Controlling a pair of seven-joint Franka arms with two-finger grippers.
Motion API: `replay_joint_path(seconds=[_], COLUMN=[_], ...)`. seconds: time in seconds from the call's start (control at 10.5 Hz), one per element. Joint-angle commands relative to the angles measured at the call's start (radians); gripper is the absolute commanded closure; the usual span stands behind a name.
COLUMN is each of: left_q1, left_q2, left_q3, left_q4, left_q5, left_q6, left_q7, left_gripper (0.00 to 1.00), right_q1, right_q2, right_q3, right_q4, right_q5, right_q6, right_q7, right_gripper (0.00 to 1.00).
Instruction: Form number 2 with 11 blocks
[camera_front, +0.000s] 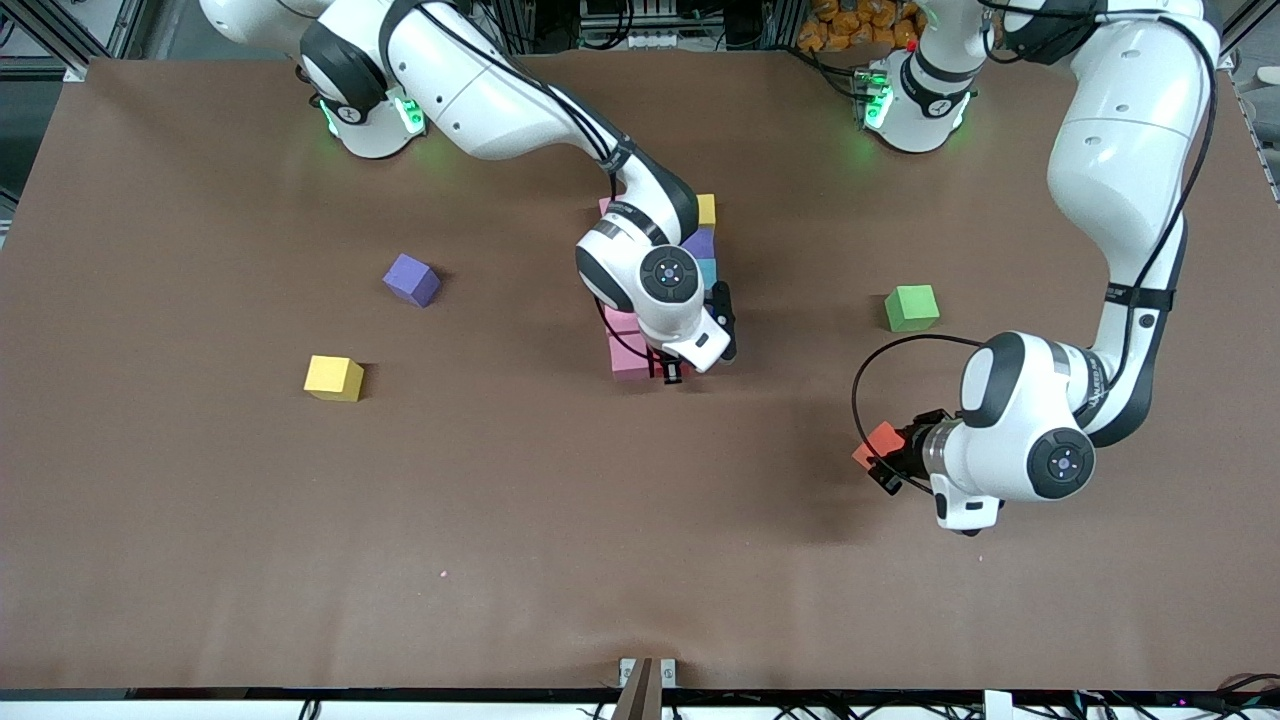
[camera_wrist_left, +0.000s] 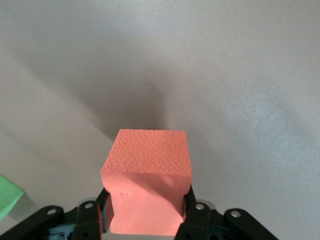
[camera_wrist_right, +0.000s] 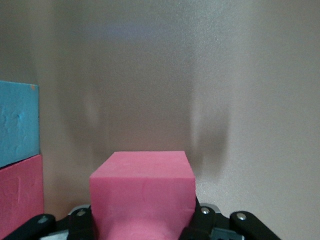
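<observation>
While the right gripper (camera_wrist_right: 142, 222) pinches a pink block (camera_wrist_right: 142, 187) beside the unfinished number 2 (camera_front: 655, 290) mid-worktop, its fingers could push neighbouring cubes if lowered crooked. Meanwhile the left gripper (camera_wrist_left: 145, 220), fingers pinching an orange block (camera_wrist_left: 147, 180), moves in from its own end.

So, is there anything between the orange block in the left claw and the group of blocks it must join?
Nothing visible. The left claw holds the orange block above bare table, and that stretch toward the cluster of blocks shows no object.
</observation>
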Motion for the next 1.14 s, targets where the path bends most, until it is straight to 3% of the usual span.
replay_joint_path(seconds=[0.0, 0.38, 0.48, 0.57, 0.67, 0.86, 1.05], left_q1=[0.005, -0.064, -0.069, -0.075, -0.076, -0.085, -0.093], left_q2=[-0.069, -0.081, -0.103, -0.123, -0.139, -0.172, -0.198], left_q3=[-0.030, -0.053, -0.055, -0.055, -0.055, -0.055, -0.058], left_q4=[-0.073, -0.098, -0.145, -0.202, -0.249, -0.326, -0.375], left_q5=[0.001, 0.016, 0.014, 0.014, 0.014, 0.014, 0.014], left_q6=[0.017, 0.057, 0.124, 0.192, 0.238, 0.304, 0.344], left_q7=[-0.154, -0.432, -0.472, -0.503, -0.528, -0.584, -0.670], left_gripper=[0.56, 0.56, 0.56, 0.56, 0.62, 0.63, 0.73], right_q1=[-0.003, -0.007, -0.007, -0.007, -0.007, -0.007, -0.009], right_q2=[-0.032, -0.035, -0.035, -0.035, -0.035, -0.047, -0.074], right_q3=[0.000, 0.000, 0.000, 0.000, 0.001, 0.001, 0.004], right_q4=[-0.044, -0.044, -0.044, -0.042, -0.042, -0.042, -0.039], right_q5=[-0.026, -0.026, -0.026, -0.026, -0.026, -0.023, -0.012], right_q6=[-0.010, -0.013, -0.013, -0.013, -0.016, -0.019, -0.077], right_q7=[-0.008, -0.008, -0.005, 0.001, 0.003, 0.005, 0.009], right_gripper=[0.70, 0.69, 0.48, 0.00, 0.00, 0.00, 0.00])
